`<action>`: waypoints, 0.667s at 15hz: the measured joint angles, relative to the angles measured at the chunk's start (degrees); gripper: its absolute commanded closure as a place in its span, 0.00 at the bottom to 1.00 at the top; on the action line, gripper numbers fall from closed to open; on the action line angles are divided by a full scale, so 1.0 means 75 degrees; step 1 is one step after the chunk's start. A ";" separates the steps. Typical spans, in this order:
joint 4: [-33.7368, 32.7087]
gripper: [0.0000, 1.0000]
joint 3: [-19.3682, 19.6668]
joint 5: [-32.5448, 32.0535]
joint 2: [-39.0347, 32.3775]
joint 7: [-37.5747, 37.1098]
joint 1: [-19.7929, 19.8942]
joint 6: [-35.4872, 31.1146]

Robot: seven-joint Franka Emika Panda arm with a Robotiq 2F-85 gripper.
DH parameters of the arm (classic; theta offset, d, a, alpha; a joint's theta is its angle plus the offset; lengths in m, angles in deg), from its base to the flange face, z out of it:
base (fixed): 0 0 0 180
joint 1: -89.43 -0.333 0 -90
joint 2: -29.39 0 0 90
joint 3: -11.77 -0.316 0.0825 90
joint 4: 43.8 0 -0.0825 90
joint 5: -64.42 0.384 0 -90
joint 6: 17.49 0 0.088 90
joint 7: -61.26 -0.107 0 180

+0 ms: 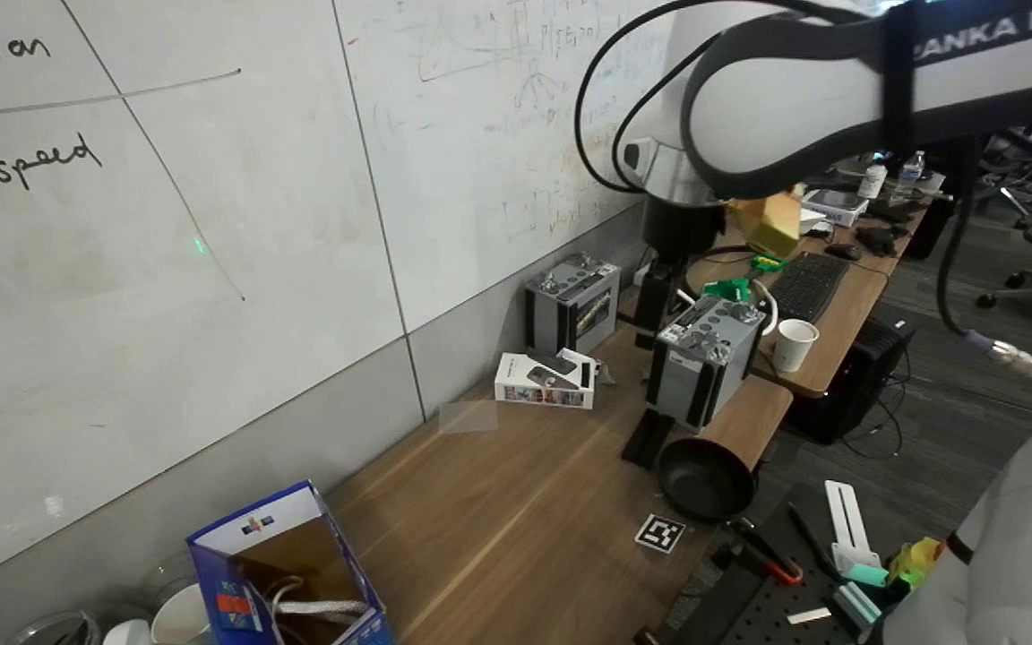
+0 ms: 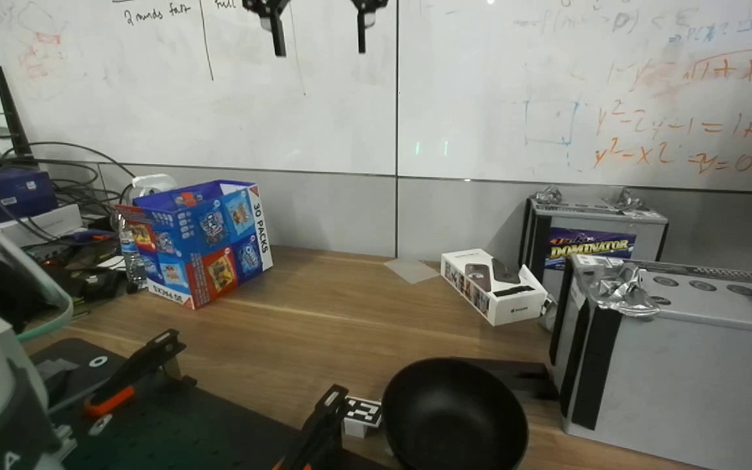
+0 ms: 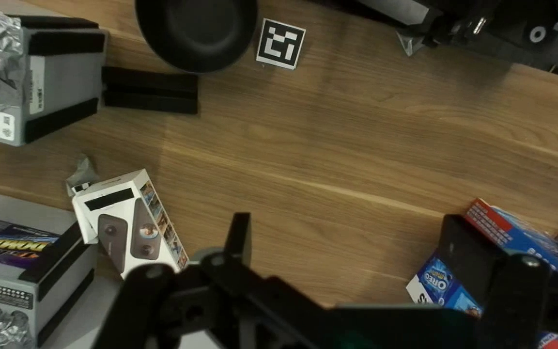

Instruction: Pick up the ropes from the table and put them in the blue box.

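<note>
The blue box [image 1: 220, 582] stands on the table [image 1: 516, 502] by the whiteboard wall. It also shows in an exterior view [image 2: 209, 241], and partly in the wrist view [image 3: 439, 281] behind a gripper finger. White ropes [image 1: 323, 609] lie inside the open box, with a loop against its inner wall. No rope shows on the visible tabletop [image 3: 337, 135]. My gripper [image 3: 351, 232] is open and empty, its two fingers wide apart. It hangs high above the table, with its fingers at the top edge in an exterior view [image 2: 319, 42].
A white printed carton [image 2: 493, 287] lies near the wall. Two grey battery-like blocks [image 2: 670, 365] [image 2: 598, 222] with foil stand beside it. A black pan [image 2: 454, 411] and a marker tag [image 3: 281, 43] sit near the front edge. A black pegboard [image 2: 219, 424] adjoins the table.
</note>
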 measured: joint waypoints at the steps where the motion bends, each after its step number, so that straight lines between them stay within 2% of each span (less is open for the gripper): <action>1: 0.0121 0.00 0.0086 -0.0002 0.0414 0.0005 0.0000 0.0221; 5: 0.0362 0.00 0.0333 -0.0003 0.1685 0.0006 0.0000 0.1007; 10: 0.0492 0.00 0.0563 -0.0003 0.2412 0.0006 0.0000 0.1409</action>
